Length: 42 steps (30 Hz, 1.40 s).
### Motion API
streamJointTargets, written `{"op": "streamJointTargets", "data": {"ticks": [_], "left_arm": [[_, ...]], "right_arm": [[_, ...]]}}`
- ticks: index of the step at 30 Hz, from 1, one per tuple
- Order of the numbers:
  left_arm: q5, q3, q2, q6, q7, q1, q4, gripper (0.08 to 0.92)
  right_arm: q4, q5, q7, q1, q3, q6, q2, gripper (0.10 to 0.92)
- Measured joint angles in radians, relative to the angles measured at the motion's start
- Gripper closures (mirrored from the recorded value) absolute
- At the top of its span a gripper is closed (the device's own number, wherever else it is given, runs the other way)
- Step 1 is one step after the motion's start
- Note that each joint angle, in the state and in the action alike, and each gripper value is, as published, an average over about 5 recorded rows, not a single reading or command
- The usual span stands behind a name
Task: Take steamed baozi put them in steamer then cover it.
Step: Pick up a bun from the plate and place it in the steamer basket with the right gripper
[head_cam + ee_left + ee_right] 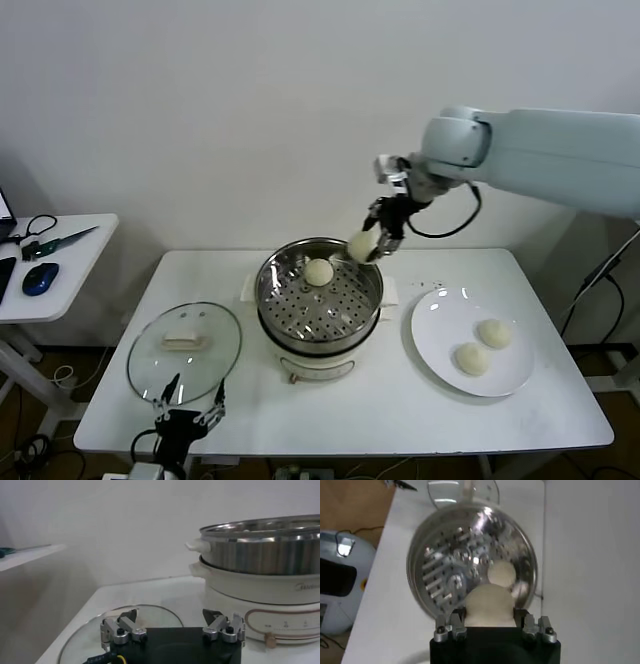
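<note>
The right gripper (366, 246) hangs over the far right rim of the steamer (272, 300), its jaws closed on a steamed baozi (360, 245) that sits above the rim line, not touching the metal. In the right wrist view the held bun (488, 605) fills the gap between the two fingers (451, 630), with the perforated floor of the basket (440, 575) open below it. One bun (319, 271) already lies on that floor toward the far side of the steamer; most of the floor nearer the robot is bare. Two more buns (494, 333) (471, 358) rest side by side on a white plate (440, 320) just right of the steamer, nearly touching each other and apart from the plate's edge.

The glass cover (150, 365) lies flat on the table left of the steamer, handle (187, 341) up, its rim close to the pot but not touching it. The left gripper (190, 404) waits at the near edge of the table by the cover, jaws spread wide and holding nothing; in the left wrist view its fingers (122, 630) stand over the lid's near rim (75, 640).

The white table (400, 420) has free surface in front of the steamer and along its near edge. Left of the steamer's table stands a second small table (70, 260) with a blue mouse (39, 279) and a green-handled tool (45, 245) on it. A plain pale wall rises behind the steamer.
</note>
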Motion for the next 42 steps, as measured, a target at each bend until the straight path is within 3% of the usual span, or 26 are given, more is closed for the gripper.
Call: {"op": "streamJointTargets", "data": {"ticks": [14, 29, 32, 39, 42], "left_arm": [[-0.005, -0.010, -0.001, -0.003, 0.000, 0.006, -0.002, 0.177], [-0.007, -0.013, -0.002, -0.003, 0.001, 0.000, 0.007, 0.177], [-0.007, -0.014, -0.002, -0.003, 0.001, 0.000, 0.007, 0.177], [-0.007, -0.017, -0.005, -0.003, 0.000, 0.000, 0.003, 0.177], [-0.006, -0.018, -0.006, -0.002, -0.001, 0.003, 0.001, 0.177]], "right_arm": [[-0.168, -0.022, 0.062, -0.188, 0.027, -0.048, 0.244, 0.389], [-0.318, -0.061, 0.105, -0.326, 0.042, -0.080, 0.354, 0.376], [-0.331, -0.066, 0.111, -0.342, 0.045, -0.082, 0.360, 0.356], [-0.331, -0.072, 0.110, -0.345, 0.061, -0.069, 0.351, 0.215], [-0.307, -0.074, 0.093, -0.314, 0.057, -0.050, 0.326, 0.204]]}}
